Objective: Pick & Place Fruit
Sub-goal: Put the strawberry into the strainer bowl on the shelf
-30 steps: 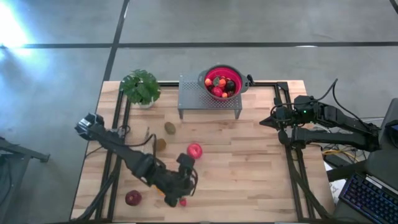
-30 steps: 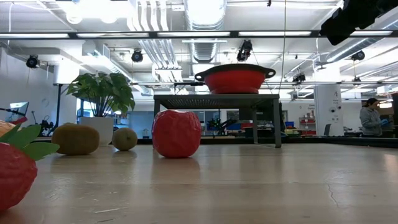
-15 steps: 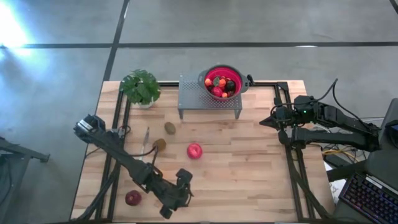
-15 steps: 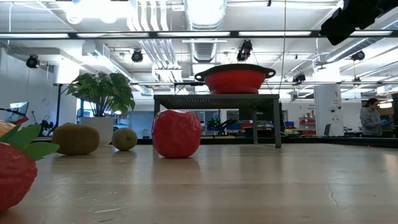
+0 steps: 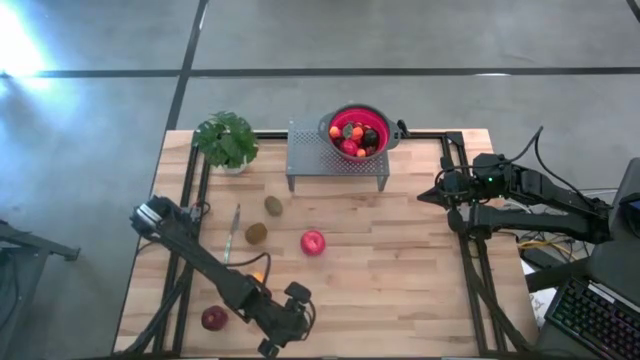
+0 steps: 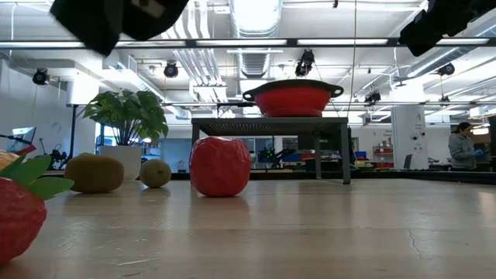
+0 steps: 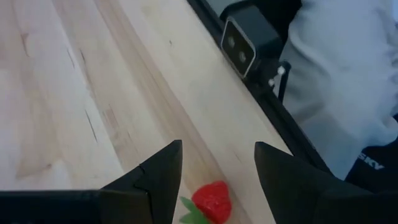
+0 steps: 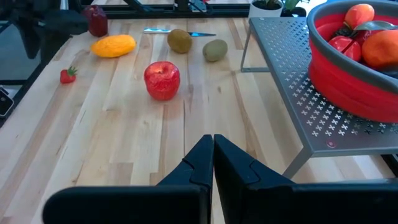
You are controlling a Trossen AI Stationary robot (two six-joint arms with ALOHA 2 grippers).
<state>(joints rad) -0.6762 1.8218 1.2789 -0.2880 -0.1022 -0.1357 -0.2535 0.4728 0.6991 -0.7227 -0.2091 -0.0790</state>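
A tiny red strawberry (image 7: 211, 200) lies on the wood near the table's front edge; my left gripper (image 7: 217, 147) hangs open above it, one finger on either side, touching nothing. In the high view the gripper (image 5: 287, 325) hides the strawberry. A red apple (image 5: 313, 242), two brown kiwis (image 5: 273, 206) (image 5: 257, 233), a long orange piece (image 8: 112, 45) and a dark-red round fruit (image 5: 214, 318) rest on the table. My right gripper (image 8: 213, 146) waits shut at the right edge (image 5: 430, 195).
A red colander (image 5: 357, 132) holding fruit sits on a grey perforated stand (image 5: 338, 165) at the back. A potted plant (image 5: 226, 140) stands back left and a knife (image 5: 234, 222) lies by the kiwis. A small camera (image 7: 245, 37) sits at the front edge, a person's white sleeve (image 7: 348, 81) behind it.
My left gripper has gone down and toward the table's near edge, ending over the strawberry, which it now covers in the high view. Its arm has come into the low view's top left corner. The fruit has stayed put.
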